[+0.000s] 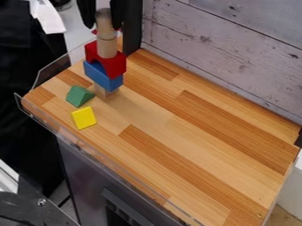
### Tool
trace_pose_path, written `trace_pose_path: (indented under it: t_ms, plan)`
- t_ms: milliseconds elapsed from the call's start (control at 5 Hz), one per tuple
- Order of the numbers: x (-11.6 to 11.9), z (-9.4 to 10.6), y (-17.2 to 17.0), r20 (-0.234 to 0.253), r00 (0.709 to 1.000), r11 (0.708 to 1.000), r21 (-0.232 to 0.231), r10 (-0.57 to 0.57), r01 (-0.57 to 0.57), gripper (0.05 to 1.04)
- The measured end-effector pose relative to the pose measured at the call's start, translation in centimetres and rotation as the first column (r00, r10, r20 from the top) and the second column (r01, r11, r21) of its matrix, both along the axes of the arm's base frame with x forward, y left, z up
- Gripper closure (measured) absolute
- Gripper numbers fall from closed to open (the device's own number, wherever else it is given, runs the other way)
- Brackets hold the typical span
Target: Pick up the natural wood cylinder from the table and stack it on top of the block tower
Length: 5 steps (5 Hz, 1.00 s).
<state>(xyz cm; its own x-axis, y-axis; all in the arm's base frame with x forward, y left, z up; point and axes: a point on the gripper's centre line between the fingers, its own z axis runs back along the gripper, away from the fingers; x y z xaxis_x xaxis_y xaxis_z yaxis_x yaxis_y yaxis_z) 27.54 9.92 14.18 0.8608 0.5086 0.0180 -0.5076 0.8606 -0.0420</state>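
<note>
One wooden cylinder (104,18) pinched in the end effector (103,27), above the red block (117,62).

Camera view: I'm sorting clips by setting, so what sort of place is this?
Probably a robot lab: a gripper is at the top of a block tower on a wooden counter with clear edging.
</note>
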Motion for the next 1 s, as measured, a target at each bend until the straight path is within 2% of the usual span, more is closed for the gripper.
trace_pose_path:
  t_ms: [200, 400, 600, 800, 1000]
  plan:
    - [0.0, -0.2, -0.1, -0.01, 1.0, 1.0, -0.005, 0.005, -0.005, 0.519]
    - [-0.1, -0.3, 0.2, -0.014, 1.0, 1.0, 0.009, 0.02, -0.019, 0.217]
    - [-0.2, -0.2, 0.1, -0.026, 0.999, 1.0, 0.006, 0.028, -0.028, 0.077]
    - [0.2, 1.2, 0.3, -0.007, 1.0, 1.0, 0.012, 0.024, -0.024, 0.083]
    - [0.4, 4.3, -0.9, 0.029, 0.999, 0.998, 0.053, -0.024, 0.022, 0.083]
